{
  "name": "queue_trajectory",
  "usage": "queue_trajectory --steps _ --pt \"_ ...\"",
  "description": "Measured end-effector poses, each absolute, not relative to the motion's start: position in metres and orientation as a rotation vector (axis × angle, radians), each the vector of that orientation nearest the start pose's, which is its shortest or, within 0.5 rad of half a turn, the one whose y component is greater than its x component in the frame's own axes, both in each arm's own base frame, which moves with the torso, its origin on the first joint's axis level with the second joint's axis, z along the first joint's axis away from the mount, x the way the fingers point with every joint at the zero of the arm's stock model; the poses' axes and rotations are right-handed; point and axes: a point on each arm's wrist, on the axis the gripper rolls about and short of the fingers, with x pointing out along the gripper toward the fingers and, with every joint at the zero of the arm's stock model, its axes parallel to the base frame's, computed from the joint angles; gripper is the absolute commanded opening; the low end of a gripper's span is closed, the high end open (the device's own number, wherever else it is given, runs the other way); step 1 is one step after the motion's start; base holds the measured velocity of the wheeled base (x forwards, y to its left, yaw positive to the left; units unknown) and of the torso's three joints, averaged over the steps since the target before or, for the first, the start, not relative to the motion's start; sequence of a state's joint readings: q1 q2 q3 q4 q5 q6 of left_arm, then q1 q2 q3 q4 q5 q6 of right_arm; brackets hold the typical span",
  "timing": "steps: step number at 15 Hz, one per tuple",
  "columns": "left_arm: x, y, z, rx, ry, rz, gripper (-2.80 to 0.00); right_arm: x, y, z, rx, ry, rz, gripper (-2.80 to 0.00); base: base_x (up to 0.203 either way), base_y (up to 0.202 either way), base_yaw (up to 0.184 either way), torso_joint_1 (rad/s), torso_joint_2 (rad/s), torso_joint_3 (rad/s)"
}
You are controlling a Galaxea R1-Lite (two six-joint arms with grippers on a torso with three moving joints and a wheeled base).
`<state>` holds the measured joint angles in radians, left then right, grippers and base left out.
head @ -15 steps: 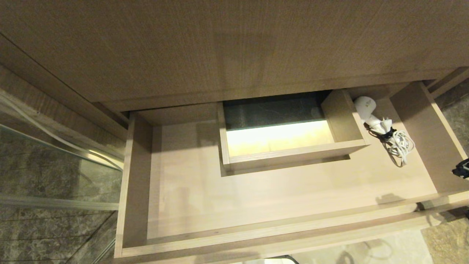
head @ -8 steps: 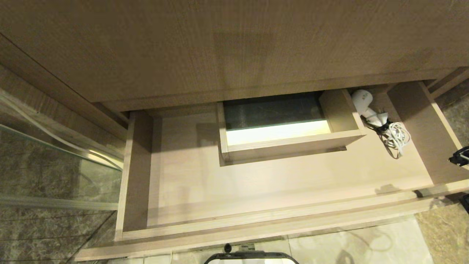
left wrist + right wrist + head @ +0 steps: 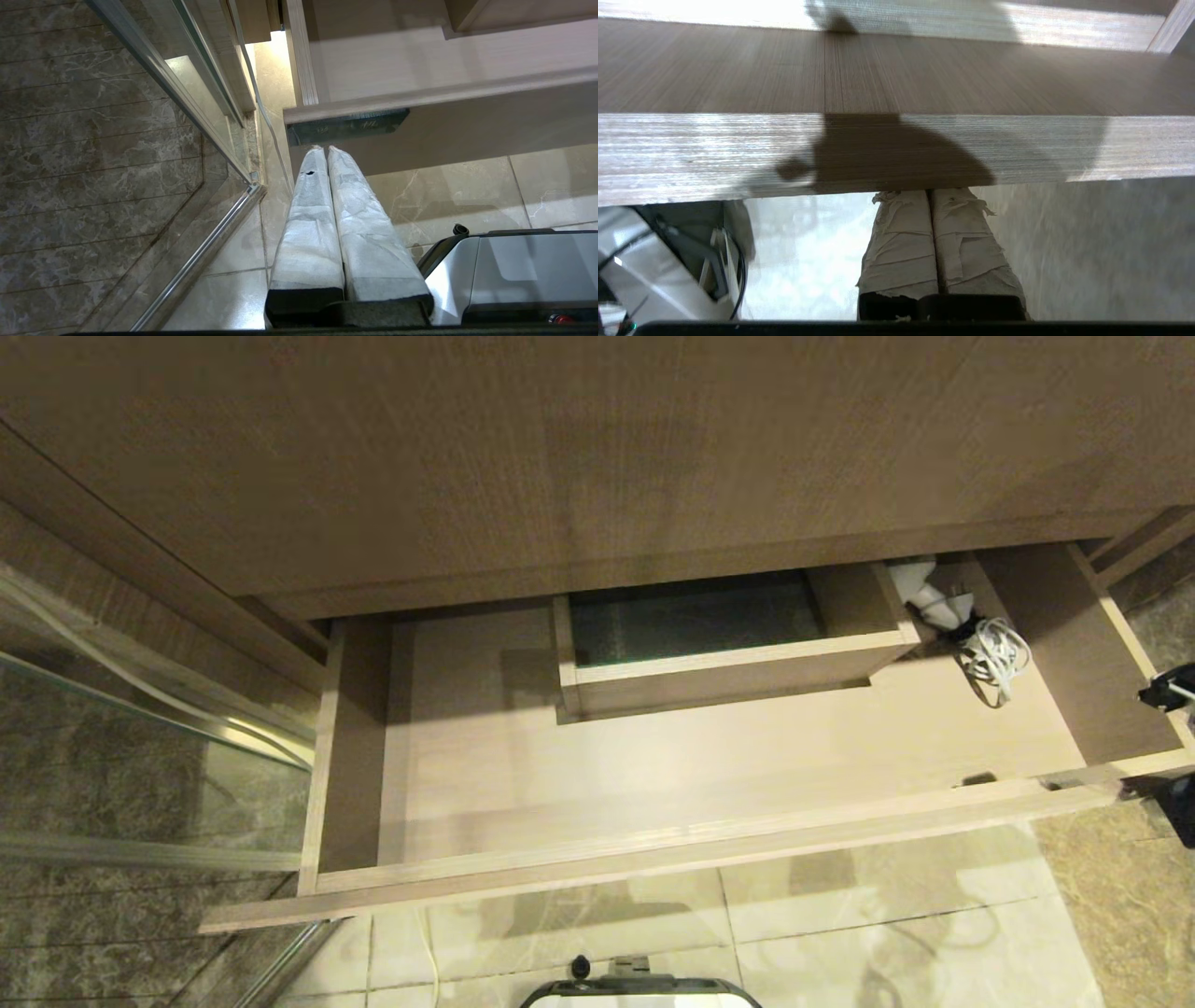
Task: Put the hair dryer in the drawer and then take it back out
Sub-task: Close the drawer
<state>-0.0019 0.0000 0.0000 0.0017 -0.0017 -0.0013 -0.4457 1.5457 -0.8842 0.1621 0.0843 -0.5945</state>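
Honestly, the white plastic hair dryer (image 3: 920, 590) at the back right of the wood-grain drawer (image 3: 653, 868) looks light, rigid and slick with a floppy coiled cord, so I'd grab its handle; right pincer (image 3: 930, 198) is closed, empty, against the drawer front.

the head view looks steeply down from above onto the wide, shallow light-brown wood-grain drawer (image 3: 709, 803), taking in its whole width and the pale tiled floor (image 3: 840, 915) before its front edge. the left wrist view sits low and near, facing the drawer's (image 3: 420, 93) front left corner, with the same tiles (image 3: 467, 191) below. the right wrist view is closest, looking down on the drawer's (image 3: 896, 154) front edge near its right corner.
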Motion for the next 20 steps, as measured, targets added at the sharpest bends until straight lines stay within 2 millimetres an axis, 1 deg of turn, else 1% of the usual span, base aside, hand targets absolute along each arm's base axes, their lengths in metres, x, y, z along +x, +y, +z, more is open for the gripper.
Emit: queue_trajectory --steps 5,9,12,20 --pt "-0.023 0.0 0.075 -0.001 0.002 -0.004 -2.8 0.245 -0.112 0.189 -0.361 0.724 -0.056 -2.8 0.0 0.0 0.0 0.0 0.0 0.0" --pt "-0.023 0.0 0.075 -0.001 0.002 -0.004 -2.8 0.26 -0.117 0.193 -0.375 0.662 -0.043 -2.8 0.0 0.0 0.0 0.0 0.0 0.0" --pt "-0.023 0.0 0.075 -0.001 0.001 -0.003 -2.8 0.277 -0.121 0.2 -0.395 0.571 -0.017 -2.8 0.0 0.0 0.0 0.0 0.0 0.0" --pt "-0.023 0.0 0.075 -0.001 0.002 -0.004 -2.8 0.318 -0.127 0.21 -0.462 0.405 -0.002 -2.8 0.0 0.0 0.0 0.0 0.0 0.0"
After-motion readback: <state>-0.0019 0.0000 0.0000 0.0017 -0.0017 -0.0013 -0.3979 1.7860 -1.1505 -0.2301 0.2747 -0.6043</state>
